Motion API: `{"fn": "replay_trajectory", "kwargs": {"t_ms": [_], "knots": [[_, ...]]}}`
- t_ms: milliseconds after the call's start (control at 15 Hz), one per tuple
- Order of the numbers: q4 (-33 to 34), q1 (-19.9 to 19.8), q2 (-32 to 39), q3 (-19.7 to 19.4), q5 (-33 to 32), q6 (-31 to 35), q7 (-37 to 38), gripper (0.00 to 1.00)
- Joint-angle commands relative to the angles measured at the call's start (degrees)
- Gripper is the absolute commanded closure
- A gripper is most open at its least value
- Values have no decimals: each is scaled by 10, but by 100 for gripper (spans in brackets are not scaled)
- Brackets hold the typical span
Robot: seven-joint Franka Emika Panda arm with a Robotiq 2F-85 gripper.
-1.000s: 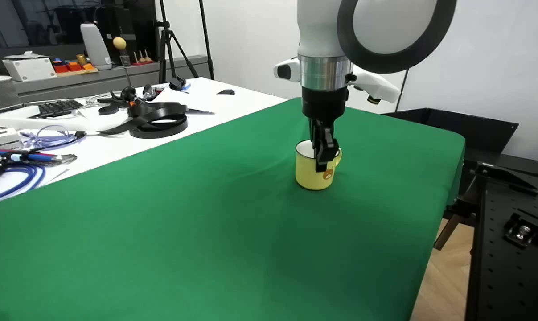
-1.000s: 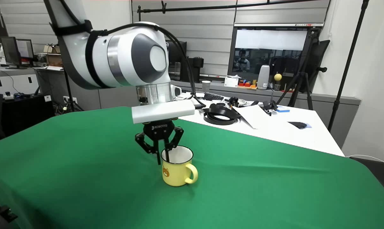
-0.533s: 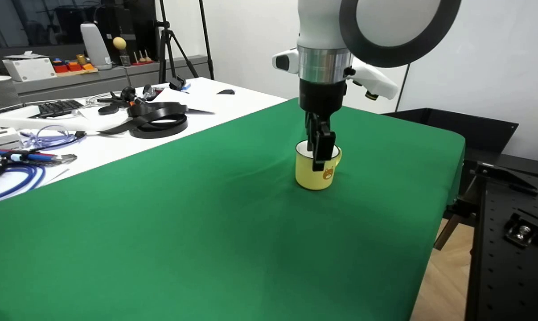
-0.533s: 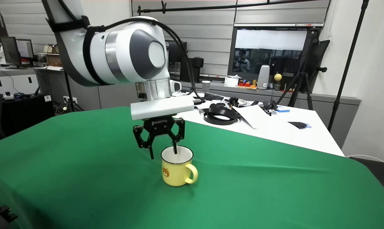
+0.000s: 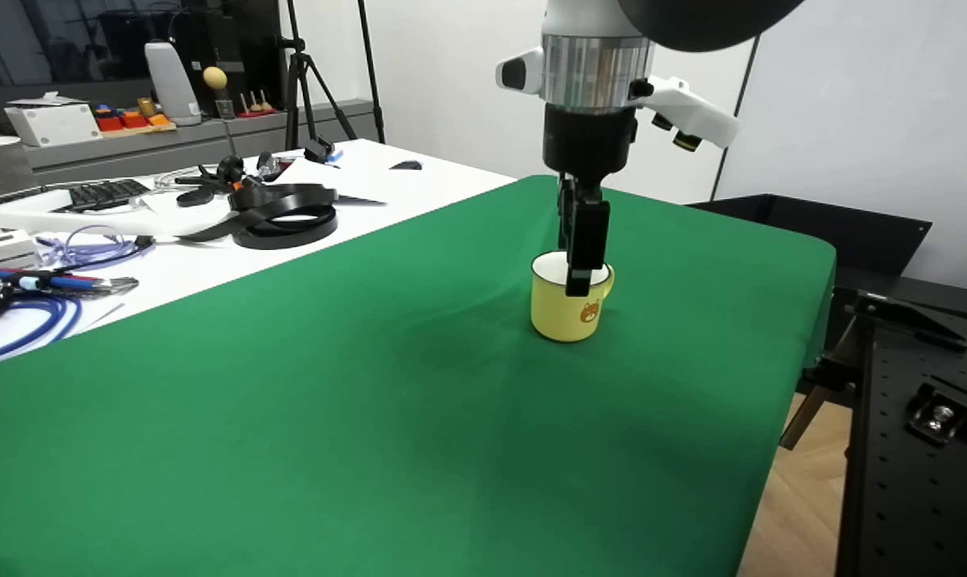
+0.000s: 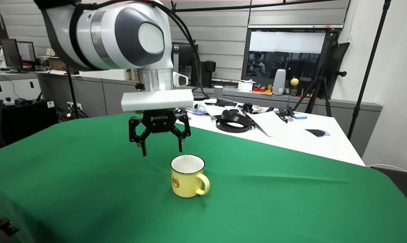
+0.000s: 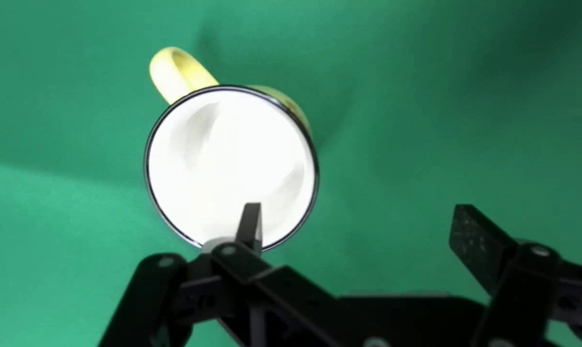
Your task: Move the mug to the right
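Observation:
The mug (image 6: 185,185), pale yellow with a handle, a black rim and a small bear print, stands upright on the green cloth. My gripper (image 6: 162,153) hangs above and to the left of it in an exterior view, its jaws wide apart and nothing between them. In an exterior view a black finger (image 5: 584,240) covers part of the mug's rim. From above, the wrist view shows the white inside of the mug (image 7: 233,149), with one fingertip (image 7: 250,224) overlapping its lower rim and the opposite finger (image 7: 479,241) over bare cloth.
Green cloth (image 5: 291,433) covers the work surface. Behind it, a white table (image 6: 291,135) carries black strap rolls (image 5: 287,234), cables and a keyboard. A black perforated panel (image 5: 932,481) borders the cloth in an exterior view.
The jaws have spread apart. My gripper has risen out of the mug, where one finger was inside, and shifted left in an exterior view. The mug has stayed in place.

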Motion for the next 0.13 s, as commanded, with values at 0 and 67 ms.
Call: {"fn": "replay_trajectory", "kwargs": {"t_ms": [0, 67], "knots": [[-11, -8, -50, 21, 75, -73, -29, 0], [-5, -4, -56, 19, 90, -103, -28, 0]]}}
